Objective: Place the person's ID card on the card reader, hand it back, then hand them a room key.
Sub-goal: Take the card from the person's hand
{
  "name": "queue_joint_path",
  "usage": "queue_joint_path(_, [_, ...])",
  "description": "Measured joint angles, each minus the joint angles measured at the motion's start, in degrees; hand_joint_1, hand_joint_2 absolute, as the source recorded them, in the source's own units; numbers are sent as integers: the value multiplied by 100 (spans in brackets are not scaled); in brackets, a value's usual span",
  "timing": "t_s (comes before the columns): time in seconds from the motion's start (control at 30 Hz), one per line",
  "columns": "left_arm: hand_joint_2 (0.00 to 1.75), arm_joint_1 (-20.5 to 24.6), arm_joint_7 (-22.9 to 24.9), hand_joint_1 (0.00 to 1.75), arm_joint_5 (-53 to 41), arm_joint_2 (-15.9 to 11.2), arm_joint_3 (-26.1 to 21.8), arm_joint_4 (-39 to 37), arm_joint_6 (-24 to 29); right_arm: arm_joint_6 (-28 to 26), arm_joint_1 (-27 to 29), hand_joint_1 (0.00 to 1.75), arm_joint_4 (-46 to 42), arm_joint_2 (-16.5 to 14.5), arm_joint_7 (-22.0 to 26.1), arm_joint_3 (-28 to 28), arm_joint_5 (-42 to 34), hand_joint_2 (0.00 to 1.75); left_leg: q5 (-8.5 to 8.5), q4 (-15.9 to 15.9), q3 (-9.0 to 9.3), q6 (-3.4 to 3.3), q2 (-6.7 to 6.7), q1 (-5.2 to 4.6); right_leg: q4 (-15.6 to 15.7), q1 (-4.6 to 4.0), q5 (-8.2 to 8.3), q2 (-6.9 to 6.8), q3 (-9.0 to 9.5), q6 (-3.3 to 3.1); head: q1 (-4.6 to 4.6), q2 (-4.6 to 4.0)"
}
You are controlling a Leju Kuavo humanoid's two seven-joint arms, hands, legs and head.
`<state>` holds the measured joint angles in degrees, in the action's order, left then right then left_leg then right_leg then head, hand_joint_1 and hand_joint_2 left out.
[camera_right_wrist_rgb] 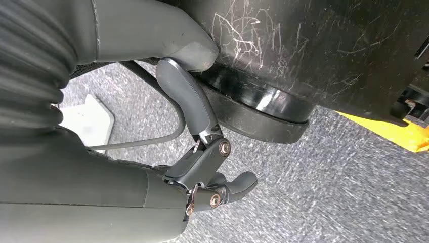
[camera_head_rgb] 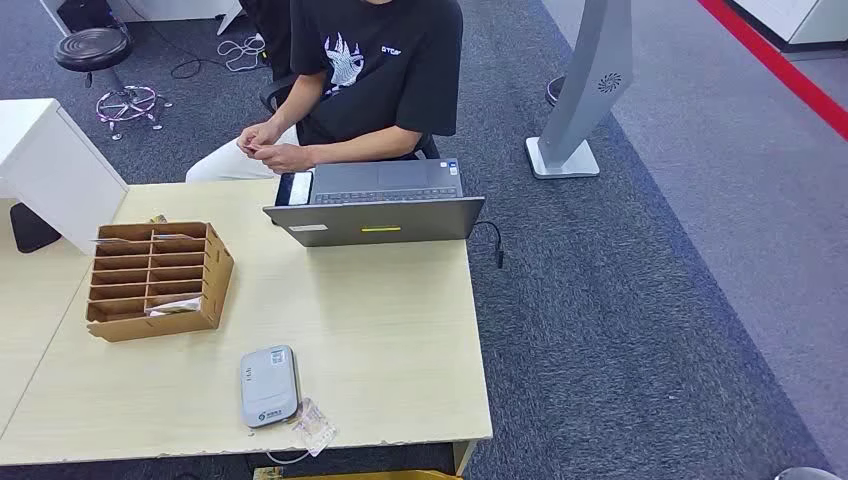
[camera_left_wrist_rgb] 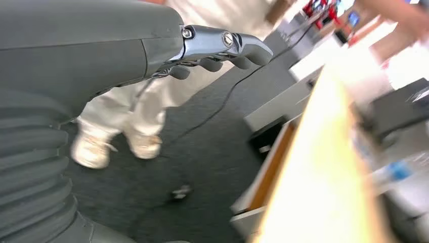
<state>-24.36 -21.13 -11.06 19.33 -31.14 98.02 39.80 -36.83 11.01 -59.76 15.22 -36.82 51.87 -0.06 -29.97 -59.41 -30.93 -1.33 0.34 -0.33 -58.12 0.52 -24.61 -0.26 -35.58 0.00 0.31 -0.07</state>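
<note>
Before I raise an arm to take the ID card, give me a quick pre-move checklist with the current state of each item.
1. Grey rounded card reader lies flat near the front edge of the light wooden desk, nothing on top: ok.
2. Person in black T-shirt offering the card: not ok; both hands are together at their lap, and what they hold is too small to tell.
3. Left hand free: ok, nothing in it, fingers slightly curled.
4. Right hand free: ok, nothing in it, hanging over the carpet.
5. Room keys in the brown cardboard slotted organiser: cannot tell; pale flat items lie in three slots.
6. Open grey laptop sits between reader and person: reach around it.
</note>
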Motion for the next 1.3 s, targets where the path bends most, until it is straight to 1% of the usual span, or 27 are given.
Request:
queue_joint_path(0.07, [175, 8, -137, 0, 159, 3, -36, 212, 1, 36, -4, 0, 1, 1, 17, 5, 53, 175, 0, 0, 0, 0, 0, 0, 0, 0, 1, 0, 0, 0, -1, -1])
queue_joint_path(0.13, [175, 15, -313, 0, 377, 8, -78, 632, 3, 106, -16, 0, 7, 1, 49, 14, 135, 175, 0, 0, -1, 0, 0, 0, 0, 0, 3, 0, 1, -1, -3, -1])
queue_joint_path(0.3, [175, 13, -471, 0, 519, 23, -86, 1392, -71, 232, -57, 0, 54, 1, 163, 49, 190, 175, 0, 0, 0, 0, 0, 0, 0, 0, 3, 0, 1, 0, -2, 0])
queue_joint_path(0.37, [175, 75, -520, 0, 453, 20, -107, 1597, -411, 325, -85, 0, 113, -11, 282, 58, 210, 175, 3, 0, 0, 0, -1, -1, 0, 0, 4, -2, 0, 1, -2, 0])
queue_joint_path(0.43, [175, 271, -316, 0, 158, -47, -192, 1721, -976, 435, -132, 0, 227, -45, 453, 57, 161, 175, 10, 0, -2, 0, -7, -1, 0, 0, 6, -7, 1, 2, -1, 0])
queue_joint_path(0.5, [175, 551, 49, 0, -281, -248, -266, 1741, -1364, 529, -189, 0, 371, -95, 626, 45, 64, 175, 16, 0, -4, 5, -11, 0, 0, -1, 12, -11, 0, -6, 0, 0])
queue_joint_path(0.53, [175, 701, 251, 0, -531, -407, -276, 1718, -1434, 567, -215, 0, 441, -120, 698, 37, 26, 175, 19, 0, -4, 10, -11, 0, 0, -2, 16, -11, -1, -11, -1, 0])
queue_joint_path(0.63, [175, 1192, 1067, 0, -1368, -1069, -197, 1459, -1401, 668, -300, 0, 647, -208, 863, -2, -56, 175, 31, 0, -5, 28, -10, 3, 0, -12, 27, -10, -5, -28, -3, -2])
queue_joint_path(0.73, [175, 1667, 1881, 0, -2277, -1789, 103, 945, -1291, 760, -390, 0, 834, -292, 994, -47, -96, 175, 49, 0, -14, 42, -12, 10, 0, -22, 42, -10, -14, -38, -2, -1])
queue_joint_path(0.8, [175, 1980, 2185, 0, -2710, -2201, 356, 561, -1267, 800, -447, 0, 951, -343, 1076, -69, -118, 175, 59, 0, -23, 49, -11, 14, -1, -24, 55, -10, -23, -45, -3, 0])
queue_joint_path(0.87, [175, 2259, 2397, 0, -2983, -2517, 607, 210, -1266, 812, -485, 0, 1055, -390, 1144, -96, -150, 175, 66, 0, -32, 54, -6, 21, -1, -25, 67, -9, -33, -53, -3, 0])
queue_joint_path(0.97, [175, 2584, 2634, 0, -3259, -2845, 941, -192, -1253, 813, -506, 0, 1160, -440, 1213, -154, -184, 175, 74, 0, -42, 58, 1, 27, -1, -26, 79, -5, -44, -56, -2, -1])
queue_joint_path(1.07, [175, 2799, 2736, 0, -3355, -3057, 1179, -477, -1246, 812, -521, 0, 1234, -475, 1244, -196, -182, 175, 77, -1, -48, 58, 3, 26, 0, -26, 83, 0, -51, -53, -2, -1])
queue_joint_path(1.2, [175, 3050, 2856, 0, -3415, -3215, 1405, -763, -1293, 803, -539, 0, 1292, -507, 1268, -219, -182, 175, 83, -3, -64, 51, 2, 25, 1, -27, 87, 3, -67, -47, -2, -2])
queue_joint_path(1.3, [175, 3307, 2898, 0, -3304, -3279, 1641, -1008, -1482, 803, -553, 0, 1332, -532, 1310, -272, -184, 175, 85, -4, -71, 52, 0, 24, 1, -27, 89, 3, -71, -44, -1, -2])
